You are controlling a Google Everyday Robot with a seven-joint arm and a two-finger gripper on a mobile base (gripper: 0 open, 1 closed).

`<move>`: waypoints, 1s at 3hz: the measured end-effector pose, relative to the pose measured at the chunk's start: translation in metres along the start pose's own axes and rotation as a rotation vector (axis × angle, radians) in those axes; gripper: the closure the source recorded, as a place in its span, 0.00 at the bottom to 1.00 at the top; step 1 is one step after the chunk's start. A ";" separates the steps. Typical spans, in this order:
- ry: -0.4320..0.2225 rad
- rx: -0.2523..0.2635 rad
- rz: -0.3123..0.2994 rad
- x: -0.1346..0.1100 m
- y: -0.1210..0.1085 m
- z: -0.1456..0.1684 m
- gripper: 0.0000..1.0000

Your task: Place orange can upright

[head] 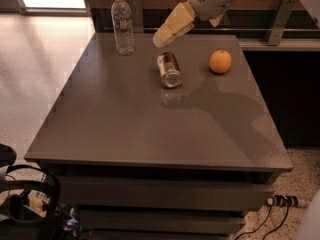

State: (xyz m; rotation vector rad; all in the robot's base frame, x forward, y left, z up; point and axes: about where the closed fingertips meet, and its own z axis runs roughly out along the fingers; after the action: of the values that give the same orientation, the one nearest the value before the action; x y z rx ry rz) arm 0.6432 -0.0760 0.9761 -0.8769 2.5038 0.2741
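Note:
The orange can [169,70] lies on its side on the grey table [150,129], towards the back middle, with a shiny silver end facing the camera. My gripper [160,38] is cream-coloured and hangs just above and behind the can's far end, apart from it. It holds nothing that I can see.
A clear plastic water bottle [123,25] stands upright at the table's back left. A round orange fruit [220,61] sits to the right of the can. A dark counter with a metal rail [280,31] runs behind and to the right. Cables lie on the floor at the lower right.

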 end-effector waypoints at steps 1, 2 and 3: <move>0.068 0.029 0.056 -0.013 -0.004 0.028 0.00; 0.146 0.047 0.093 -0.023 0.000 0.057 0.00; 0.187 0.038 0.143 -0.022 0.005 0.079 0.00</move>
State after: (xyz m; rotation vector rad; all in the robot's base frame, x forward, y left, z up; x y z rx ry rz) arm 0.6840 -0.0344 0.9185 -0.7401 2.7407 0.1983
